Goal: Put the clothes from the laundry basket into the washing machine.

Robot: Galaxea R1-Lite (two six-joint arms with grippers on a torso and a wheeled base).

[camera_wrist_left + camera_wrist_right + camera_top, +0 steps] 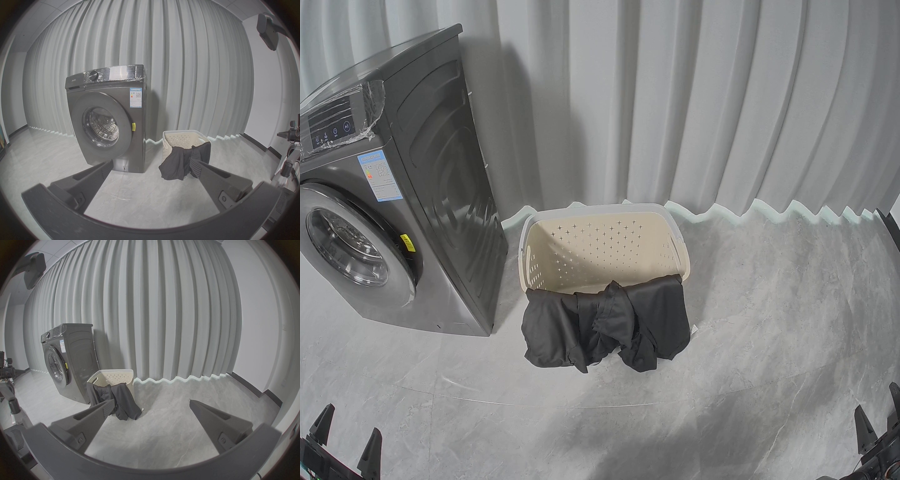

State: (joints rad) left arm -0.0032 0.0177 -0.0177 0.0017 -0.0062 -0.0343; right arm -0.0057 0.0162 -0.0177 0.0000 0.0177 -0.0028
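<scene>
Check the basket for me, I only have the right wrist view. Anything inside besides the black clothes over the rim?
Observer: Head view looks down into the laundry basket. What shows of the inside is bare. The black clothes hang over its near rim, down the outside.
Operator: Washer door?
Observer: Left wrist view faces the washing machine head on. Its door is shut.
Operator: Left gripper?
Observer: Left gripper is open, nothing in it.

Staged laundry room; washing machine (394,187), laundry basket (600,250); pleated curtain (687,94) behind.
</scene>
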